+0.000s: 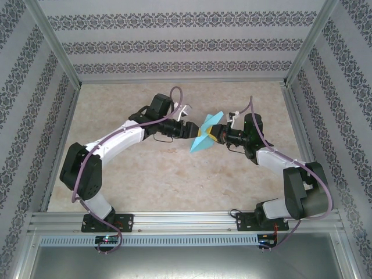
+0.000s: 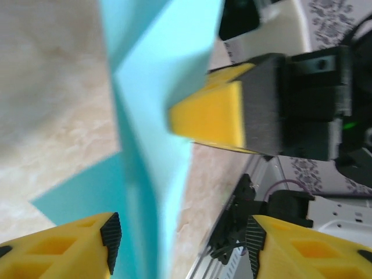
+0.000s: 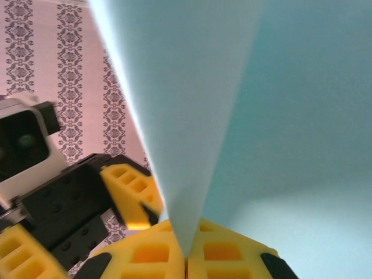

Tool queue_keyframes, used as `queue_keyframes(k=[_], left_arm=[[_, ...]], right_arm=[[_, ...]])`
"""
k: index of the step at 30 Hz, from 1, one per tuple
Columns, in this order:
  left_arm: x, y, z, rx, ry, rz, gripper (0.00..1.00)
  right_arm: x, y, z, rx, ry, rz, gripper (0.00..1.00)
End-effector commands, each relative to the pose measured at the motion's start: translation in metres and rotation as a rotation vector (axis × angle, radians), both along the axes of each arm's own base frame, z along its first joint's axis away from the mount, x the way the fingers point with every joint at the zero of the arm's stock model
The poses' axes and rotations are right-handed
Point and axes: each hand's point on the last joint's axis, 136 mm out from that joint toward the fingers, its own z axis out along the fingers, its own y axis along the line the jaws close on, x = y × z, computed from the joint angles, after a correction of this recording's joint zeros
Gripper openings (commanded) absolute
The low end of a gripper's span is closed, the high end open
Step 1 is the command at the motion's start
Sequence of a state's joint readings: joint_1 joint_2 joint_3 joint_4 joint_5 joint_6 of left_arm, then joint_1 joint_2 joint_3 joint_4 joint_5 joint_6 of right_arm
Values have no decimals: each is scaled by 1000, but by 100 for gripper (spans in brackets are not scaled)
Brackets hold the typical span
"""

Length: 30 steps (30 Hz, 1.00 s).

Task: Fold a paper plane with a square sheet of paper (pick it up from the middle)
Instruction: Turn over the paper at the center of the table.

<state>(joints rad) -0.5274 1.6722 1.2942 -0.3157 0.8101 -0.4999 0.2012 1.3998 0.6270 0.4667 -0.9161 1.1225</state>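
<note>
While left fingers (image 2: 70, 244) gape, right fingers (image 3: 145, 256) pinch the paper plane (image 1: 203, 140).

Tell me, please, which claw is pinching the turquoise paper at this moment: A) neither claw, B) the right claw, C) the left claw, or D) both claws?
B: the right claw is shut on the paper, whereas the left claw stands open with the paper passing between its fingers.

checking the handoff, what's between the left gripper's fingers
The turquoise paper plane stands in the gap between the open fingers of the left gripper, seen in the left wrist view; the right gripper is shut on it.
</note>
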Motion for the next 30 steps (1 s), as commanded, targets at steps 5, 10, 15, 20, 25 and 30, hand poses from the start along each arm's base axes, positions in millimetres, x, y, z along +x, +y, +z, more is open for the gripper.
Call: queue_keyframes(k=[5, 10, 15, 20, 25, 30], left_arm=[[-1, 20, -3, -15, 66, 83, 71], [-3, 10, 12, -163, 85, 111, 76], [-8, 3, 7, -220, 133, 121, 76], [-10, -6, 9, -295, 169, 121, 76], [-12, -15, 16, -329, 171, 100, 76], [-15, -21, 15, -328, 175, 71, 72]], right_arm=[[0, 12, 22, 20, -70, 58, 6], [2, 14, 27, 27, -80, 57, 6], [3, 15, 29, 29, -82, 55, 6], [3, 17, 30, 34, -80, 56, 6], [3, 18, 28, 42, -77, 52, 6], [3, 18, 29, 47, -78, 49, 6]])
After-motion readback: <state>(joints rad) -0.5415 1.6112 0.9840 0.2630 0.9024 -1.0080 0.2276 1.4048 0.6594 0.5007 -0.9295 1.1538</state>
